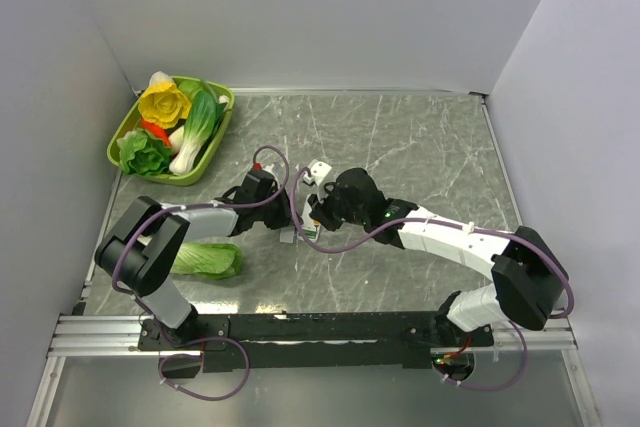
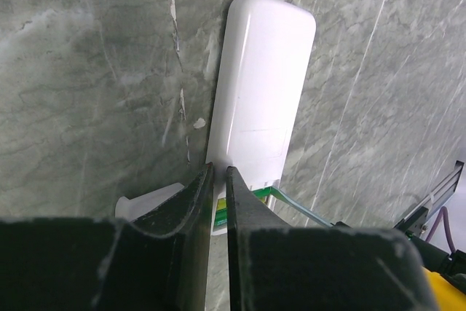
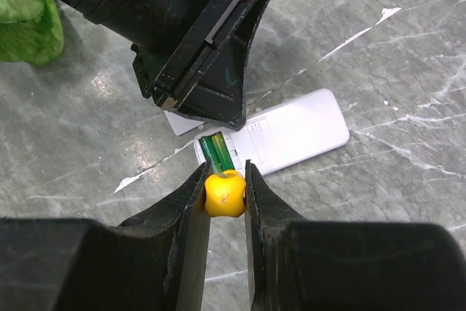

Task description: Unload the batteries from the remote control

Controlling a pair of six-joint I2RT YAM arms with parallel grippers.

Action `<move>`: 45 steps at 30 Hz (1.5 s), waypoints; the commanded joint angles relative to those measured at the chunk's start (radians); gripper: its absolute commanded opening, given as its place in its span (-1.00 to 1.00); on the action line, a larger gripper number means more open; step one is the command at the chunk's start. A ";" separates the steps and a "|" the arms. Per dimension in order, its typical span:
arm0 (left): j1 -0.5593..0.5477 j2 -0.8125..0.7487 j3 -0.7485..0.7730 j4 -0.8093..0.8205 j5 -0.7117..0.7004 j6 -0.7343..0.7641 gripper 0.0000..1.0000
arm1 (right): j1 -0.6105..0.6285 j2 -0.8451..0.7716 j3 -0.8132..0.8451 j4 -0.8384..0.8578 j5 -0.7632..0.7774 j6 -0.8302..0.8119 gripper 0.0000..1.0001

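Right wrist view: our right gripper (image 3: 226,167) clamps the yellow screwdriver (image 3: 224,194), tip aimed into the open bay of the remote control (image 3: 291,136), we judge to lever the batteries (image 2: 217,211) out. Our left gripper (image 2: 219,171), closed, seems to steady it, near centre.

Plain pale grey walls close me in on three sides: a back wall (image 1: 330,7), a left wall (image 1: 50,97) and a right wall (image 1: 585,97). Below me lies a grey-green marbled surface (image 1: 420,147), white-veined and evenly lit. A metal rail (image 1: 100,332) lines its near edge.
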 commanded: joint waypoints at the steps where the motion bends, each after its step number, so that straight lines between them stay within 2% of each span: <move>1: -0.037 -0.004 -0.025 -0.017 0.068 -0.023 -0.70 | 0.010 0.014 -0.034 -0.067 -0.006 0.013 -1.00; 7: -0.039 -0.004 -0.039 -0.014 0.059 -0.029 -0.71 | 0.012 -0.005 -0.084 -0.044 0.001 0.030 -1.00; 22: -0.056 -0.015 -0.044 -0.005 0.060 -0.052 -0.70 | 0.012 -0.003 -0.006 -0.082 0.018 0.027 -1.00; 27: -0.059 -0.016 -0.042 -0.014 0.054 -0.049 -0.66 | 0.012 -0.005 0.031 -0.114 0.035 0.003 -1.00; 35: -0.060 -0.036 -0.044 -0.022 0.045 -0.037 -0.48 | 0.010 -0.026 0.046 -0.127 0.015 0.001 -1.00; 45: -0.060 0.003 -0.021 -0.031 0.029 -0.029 -0.53 | 0.012 -0.025 0.011 -0.114 0.012 0.001 -1.00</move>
